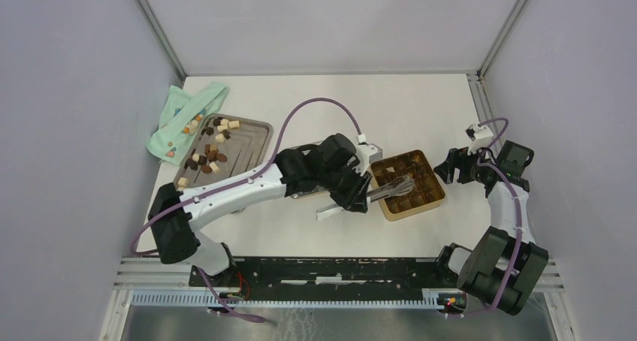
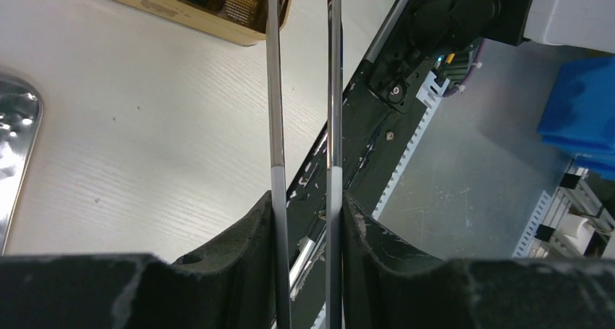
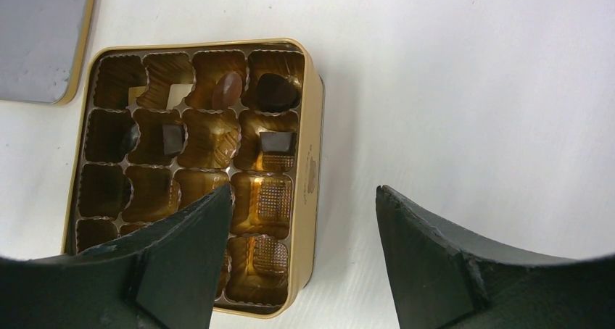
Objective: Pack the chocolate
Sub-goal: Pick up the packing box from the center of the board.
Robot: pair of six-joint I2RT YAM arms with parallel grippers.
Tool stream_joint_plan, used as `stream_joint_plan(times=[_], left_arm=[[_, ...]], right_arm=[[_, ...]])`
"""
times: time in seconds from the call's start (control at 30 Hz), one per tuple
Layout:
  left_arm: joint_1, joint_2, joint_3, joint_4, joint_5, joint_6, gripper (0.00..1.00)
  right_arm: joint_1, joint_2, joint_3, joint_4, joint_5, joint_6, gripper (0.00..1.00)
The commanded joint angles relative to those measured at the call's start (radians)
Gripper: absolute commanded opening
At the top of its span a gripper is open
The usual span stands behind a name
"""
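Loose chocolate (image 1: 212, 152) chunks, dark, brown and cream, lie on a metal tray (image 1: 254, 140) at the left. My left gripper (image 1: 359, 194) is shut on the long metal tweezers (image 1: 390, 185), whose tips reach over the gold tin (image 1: 432, 198). In the left wrist view the two tweezers (image 2: 274, 90) arms run up between my left gripper (image 2: 306, 206) fingers toward the tin (image 2: 250, 25). Some compartments of the tin (image 3: 313, 119) hold chocolate (image 3: 226, 90) pieces. My right gripper (image 3: 304, 190) hangs open over the tin's right edge, holding nothing, as the top view of the right gripper (image 1: 453, 168) also shows.
A mint-green cloth (image 1: 184, 119) lies behind the tray. A flat grey lid (image 3: 43, 39) with a gold edge sits left of the tin, partly under the left arm. The left arm stretches across the table's middle. The table's near edge and rail (image 2: 391, 126) are close.
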Motion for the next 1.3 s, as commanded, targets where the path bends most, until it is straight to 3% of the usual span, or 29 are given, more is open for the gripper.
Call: stream_joint_plan(times=[0.0, 0.23, 0.4, 0.7, 0.97, 1.27], left_arm=[[-0.039, 0.058, 0.094, 0.046, -0.044, 0.09, 0.02], [-0.048, 0.06, 0.087, 0.043, -0.137, 0.114, 0.02], [-0.048, 0.023, 0.054, 0.024, -0.196, 0.121, 0.02], [-0.048, -0.044, -0.014, 0.025, -0.247, 0.092, 0.02], [-0.049, -0.043, -0.002, 0.009, -0.251, 0.096, 0.02], [-0.048, -0.059, -0.009, 0.01, -0.266, 0.085, 0.02]], right_arm=[[-0.002, 0.003, 0.02, 0.017, 0.01, -0.015, 0.78], [0.071, 0.092, 0.09, -0.07, 0.012, -0.152, 0.78], [0.198, 0.177, 0.178, -0.092, 0.16, -0.197, 0.75], [0.274, 0.243, 0.219, -0.083, 0.321, -0.171, 0.6], [0.324, 0.346, 0.236, -0.078, 0.345, -0.163, 0.42], [0.335, 0.331, 0.22, -0.037, 0.346, -0.149, 0.01]])
